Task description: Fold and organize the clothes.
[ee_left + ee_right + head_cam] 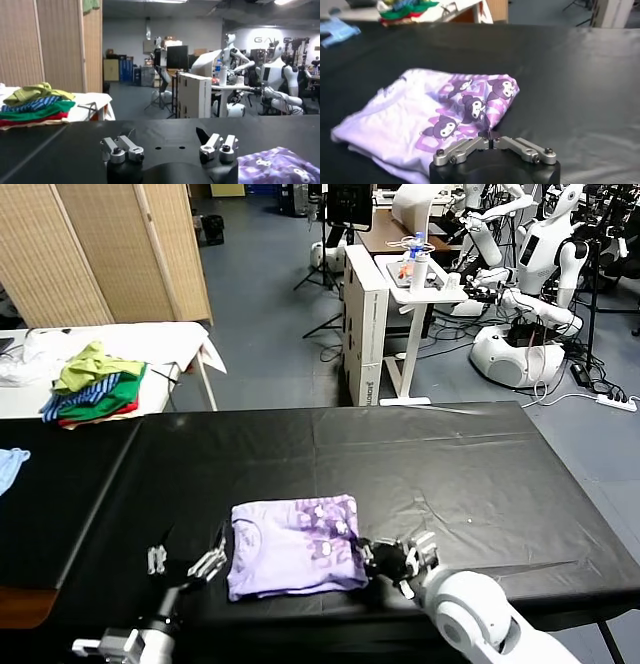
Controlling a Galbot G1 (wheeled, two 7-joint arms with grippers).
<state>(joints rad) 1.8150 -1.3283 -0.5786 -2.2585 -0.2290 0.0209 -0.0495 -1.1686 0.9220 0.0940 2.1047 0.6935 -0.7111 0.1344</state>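
Nearest of all, at the front edge of the black worktop (450, 474), both arms reach in from below on either side of the lavender T-shirt (293, 546). That shirt lies folded into a rough rectangle near the front middle of the worktop, its darker purple cartoon print showing along the far and right parts of the fold. On its right, the right gripper (392, 562) sits low at the shirt's right edge; in the right wrist view its fingers (465, 150) meet tip to tip, pinched together on the hem of the T-shirt (432, 117) just where the printed corner ends. On the other side, the left gripper (190, 562) rests just beside the shirt's left edge, spread wide with nothing between its fingers; in the left wrist view its two pairs of fingertips (122, 150) stand well apart, and a corner of the T-shirt (280, 167) shows beyond one of them, close by but not gripped. Farther out, the worktop runs bare to its far edge. At the far left, a light blue cloth (10, 464) lies at the worktop's left margin. Beyond that, a white side table (170, 344) carries a pile of garments (95, 384) in green, blue stripes and red. Behind it stands a woven folding screen (110, 244), and to the right, across the grey floor, a white standing desk (415, 284) and several white robots (530, 294) fill the back of the room.
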